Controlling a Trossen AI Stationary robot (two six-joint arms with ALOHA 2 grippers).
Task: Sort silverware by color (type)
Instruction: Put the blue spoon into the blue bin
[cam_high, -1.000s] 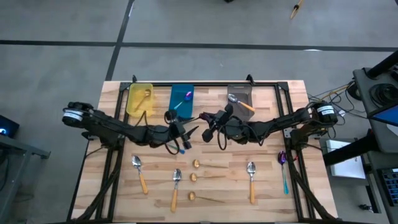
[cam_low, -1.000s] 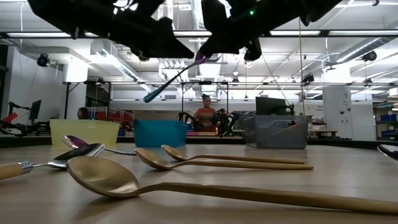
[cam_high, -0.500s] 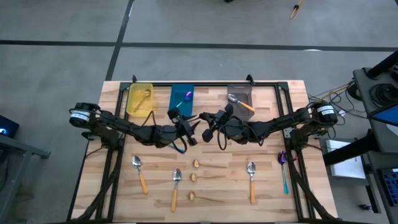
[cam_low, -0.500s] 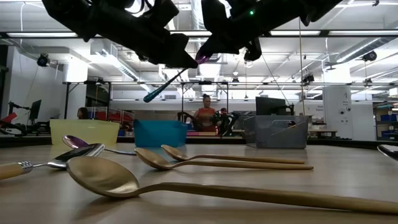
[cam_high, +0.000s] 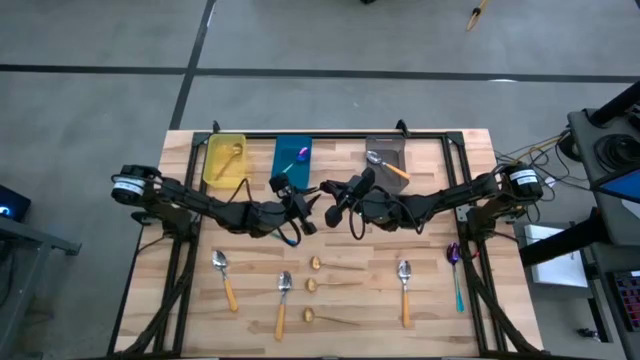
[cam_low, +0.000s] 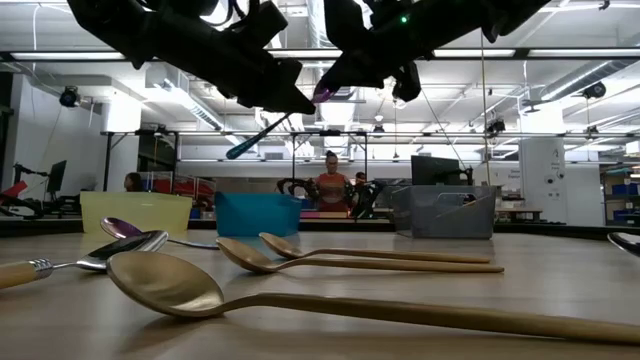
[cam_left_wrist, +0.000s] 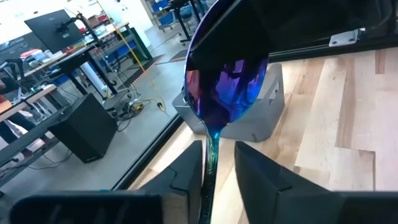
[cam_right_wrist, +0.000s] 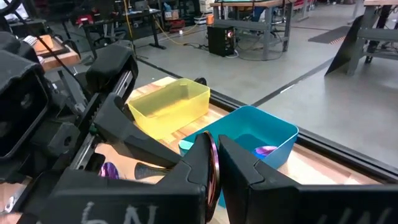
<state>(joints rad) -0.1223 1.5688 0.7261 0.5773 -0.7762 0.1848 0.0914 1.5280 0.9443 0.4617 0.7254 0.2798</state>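
A purple spoon with a teal handle hangs in the air over the middle of the table. Its bowl is up and its handle slants down. My right gripper is shut on the bowl. My left gripper faces it, open. Its two fingers stand on either side of the spoon's neck, with a gap showing on one side. Three orange-handled spoons, three gold spoons and two more purple spoons lie flat on the table. My right gripper pinches the spoon's bowl, seen edge-on between its two fingers, coming from the table's right side. The spoon is lifted clear, with its handle slanting down toward the left arm. My left gripper: whether one finger touches the neck, I cannot tell.
Along the far edge stand a yellow bin with a gold spoon, a blue bin with a purple spoon, and a grey bin with an orange-handled spoon. A person shows in the room beyond the table.
My left gripper has closed partway, beside the right gripper. Its fingers now stand around the spoon's neck. The right gripper and the spoon have kept their place.
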